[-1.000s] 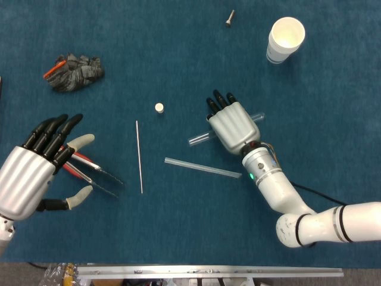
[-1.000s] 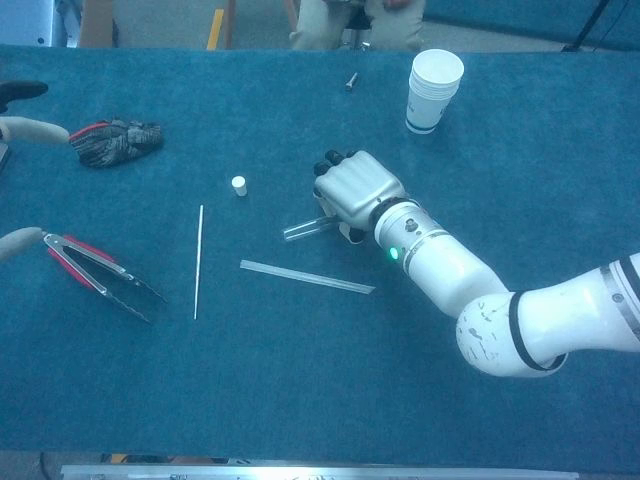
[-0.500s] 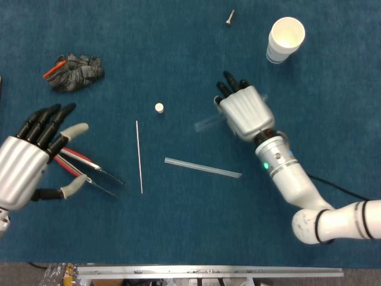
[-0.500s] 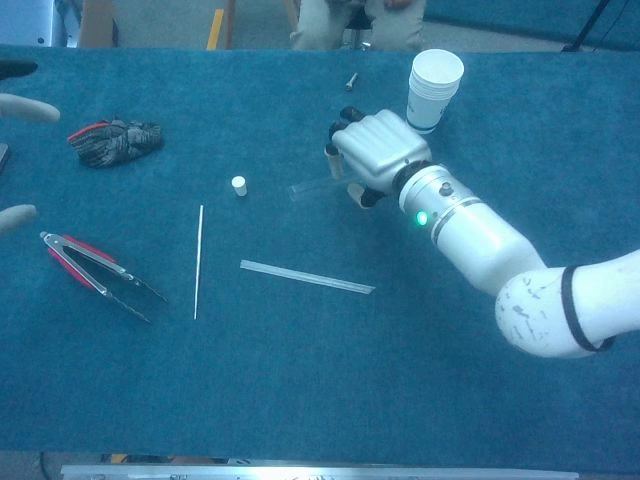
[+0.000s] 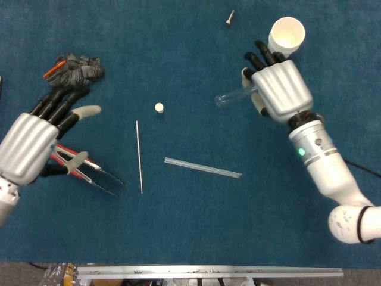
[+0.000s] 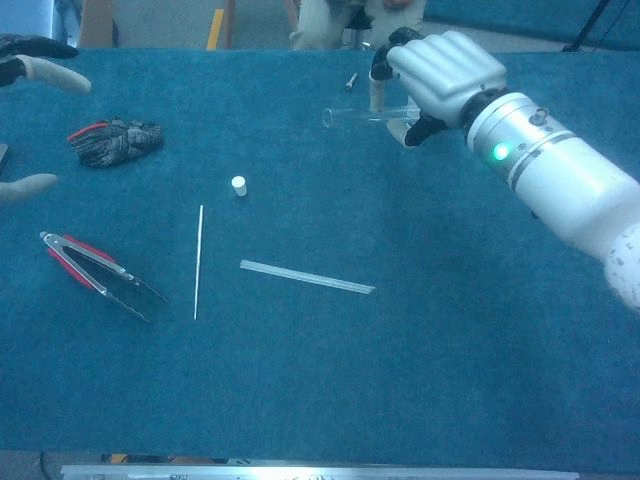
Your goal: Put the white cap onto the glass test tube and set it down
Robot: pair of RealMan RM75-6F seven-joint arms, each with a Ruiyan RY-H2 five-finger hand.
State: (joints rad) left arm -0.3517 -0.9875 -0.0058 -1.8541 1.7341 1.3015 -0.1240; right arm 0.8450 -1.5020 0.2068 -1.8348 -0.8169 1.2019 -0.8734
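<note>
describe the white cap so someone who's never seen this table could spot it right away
On the blue table, look left of centre, just past the far end of the thin rod that lies pointing away from the robot. The white cap sits there alone, touching nothing. It is the only small round white piece; its neighbours are long and thin, and the paper cup is far larger.
</note>
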